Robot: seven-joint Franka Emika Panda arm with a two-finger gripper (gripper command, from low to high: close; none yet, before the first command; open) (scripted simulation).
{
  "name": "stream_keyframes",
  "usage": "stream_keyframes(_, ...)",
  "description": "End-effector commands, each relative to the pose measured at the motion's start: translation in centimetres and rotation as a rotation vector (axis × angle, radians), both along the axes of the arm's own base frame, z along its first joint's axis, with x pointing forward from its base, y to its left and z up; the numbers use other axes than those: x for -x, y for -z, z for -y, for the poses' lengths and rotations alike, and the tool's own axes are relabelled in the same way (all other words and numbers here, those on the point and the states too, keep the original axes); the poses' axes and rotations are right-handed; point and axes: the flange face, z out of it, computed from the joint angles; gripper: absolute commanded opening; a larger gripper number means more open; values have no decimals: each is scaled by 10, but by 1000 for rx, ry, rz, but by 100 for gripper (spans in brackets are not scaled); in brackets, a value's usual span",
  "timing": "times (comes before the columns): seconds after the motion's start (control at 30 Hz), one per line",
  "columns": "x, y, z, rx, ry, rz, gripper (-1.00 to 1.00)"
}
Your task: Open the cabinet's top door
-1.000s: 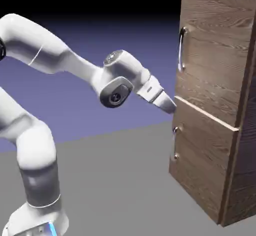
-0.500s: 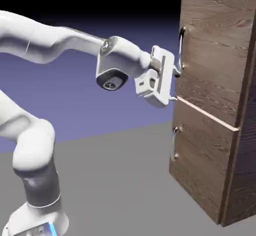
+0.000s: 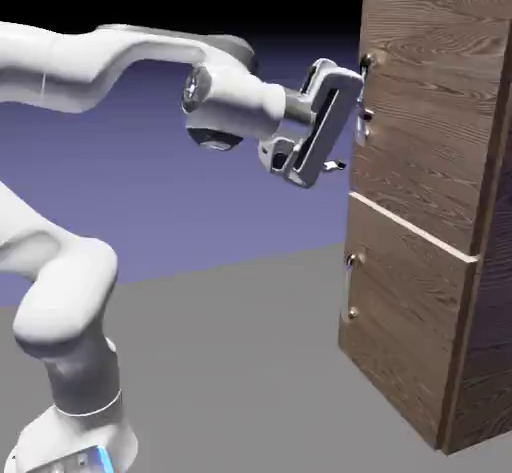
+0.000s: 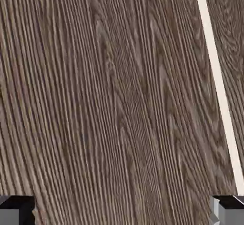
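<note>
The cabinet (image 3: 488,291) of dark brown wood grain stands at the exterior view's right. Its top door (image 3: 430,111) lies flush with the front, and a pale edge (image 3: 410,226) runs along its bottom. My white hand covers most of the door's silver bar handle (image 3: 366,61); only the ends of the handle show. My gripper (image 3: 352,140) is open, rolled at a slant, close to the handle's lower part with nothing between its fingers. In the hand view, wood grain of the top door (image 4: 109,100) fills the frame and the pale edge (image 4: 217,86) crosses on the right. No handle shows between the fingertips (image 4: 16,210) of my gripper (image 4: 122,212).
Below the pale edge is the lower door (image 3: 400,331) with a small metal handle (image 3: 349,286). The grey floor (image 3: 230,361) stretches in front of the cabinet. My arm's elbow (image 3: 215,101) hangs left of the hand.
The hand has risen from the pale edge's height to the top door's handle, rolled to a slant and moved closer to the door. The jaws have stayed open.
</note>
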Motion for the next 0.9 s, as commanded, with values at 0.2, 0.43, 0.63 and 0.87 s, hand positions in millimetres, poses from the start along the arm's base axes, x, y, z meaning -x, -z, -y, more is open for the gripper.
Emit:
stream_keyframes(0.2, 2, -7, -15, -350, 102, 105, 0)
stream_keyframes(0.43, 1, -10, -36, -704, 173, 204, 0)
stream_keyframes(0.63, -4, -10, -60, -1010, 209, 279, 0)
stream_keyframes(0.87, -30, -8, -76, -1196, 224, 320, 0)
